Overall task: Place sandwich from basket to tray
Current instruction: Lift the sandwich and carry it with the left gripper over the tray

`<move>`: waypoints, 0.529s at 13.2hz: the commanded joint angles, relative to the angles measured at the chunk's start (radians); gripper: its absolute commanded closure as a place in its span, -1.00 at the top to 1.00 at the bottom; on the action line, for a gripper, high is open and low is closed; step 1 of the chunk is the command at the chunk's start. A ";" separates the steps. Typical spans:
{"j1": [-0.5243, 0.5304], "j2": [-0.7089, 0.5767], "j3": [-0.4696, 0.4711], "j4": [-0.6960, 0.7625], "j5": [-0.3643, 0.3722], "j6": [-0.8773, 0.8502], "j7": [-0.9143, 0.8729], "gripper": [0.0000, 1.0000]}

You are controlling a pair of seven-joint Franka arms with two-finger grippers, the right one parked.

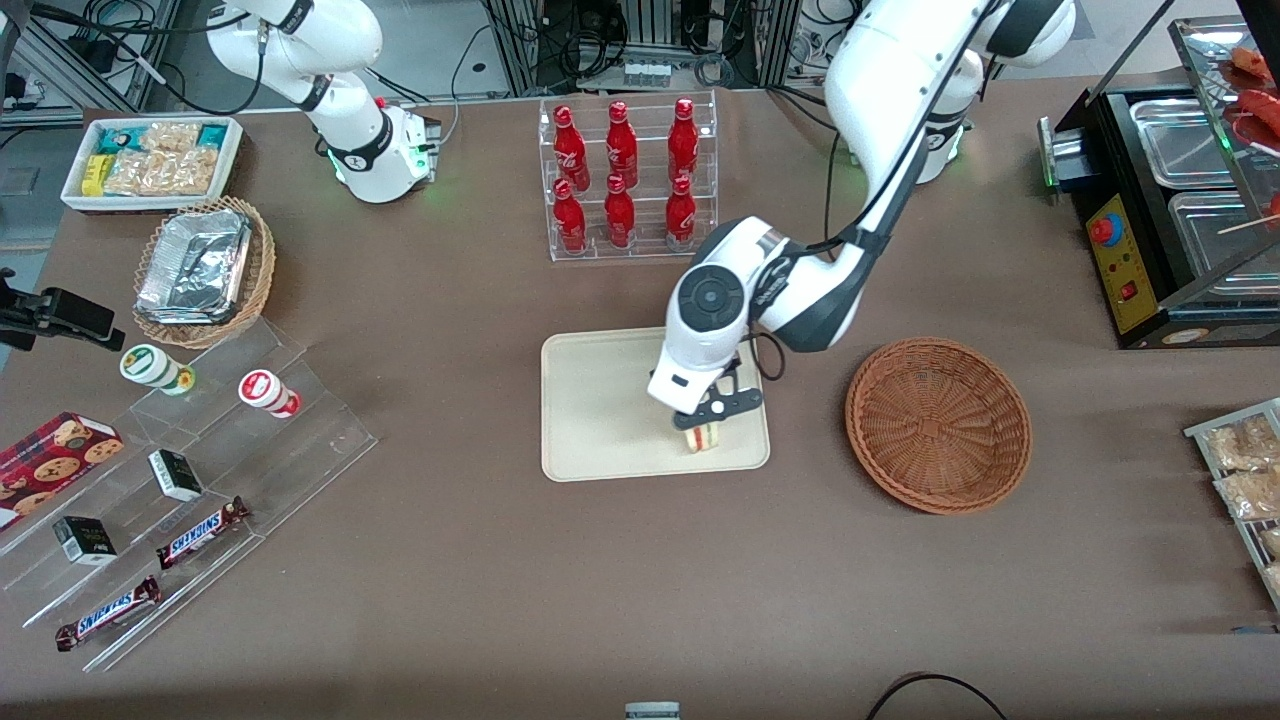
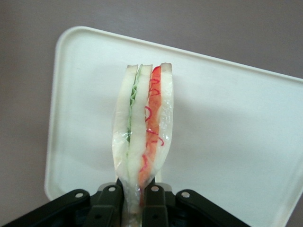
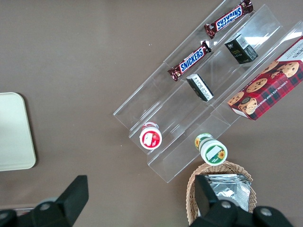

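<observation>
The clear-wrapped sandwich [image 1: 704,437] [image 2: 144,127] stands on edge, white bread with green and red filling. My left gripper [image 1: 703,424] [image 2: 134,201] is shut on its narrow end, the black fingers [image 2: 156,204] pinching the wrap. It hangs over the cream tray [image 1: 590,410] [image 2: 236,127], at the tray's corner nearest the front camera and the basket; whether the sandwich touches the tray surface I cannot tell. The reddish-brown wicker basket [image 1: 938,424] sits empty beside the tray, toward the working arm's end of the table.
A clear rack of red bottles [image 1: 627,178] stands farther from the front camera than the tray. A black food warmer [image 1: 1165,200] and packets [image 1: 1245,470] lie toward the working arm's end. A foil-tray basket [image 1: 203,272], snack box [image 1: 152,160] and stepped acrylic shelves [image 1: 190,500] lie toward the parked arm's end.
</observation>
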 commanded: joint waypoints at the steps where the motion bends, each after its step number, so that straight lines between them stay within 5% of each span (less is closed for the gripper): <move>1: -0.045 0.077 0.012 0.110 -0.003 -0.017 -0.054 -1.00; 7: -0.053 0.125 -0.009 0.140 -0.003 -0.013 -0.100 -1.00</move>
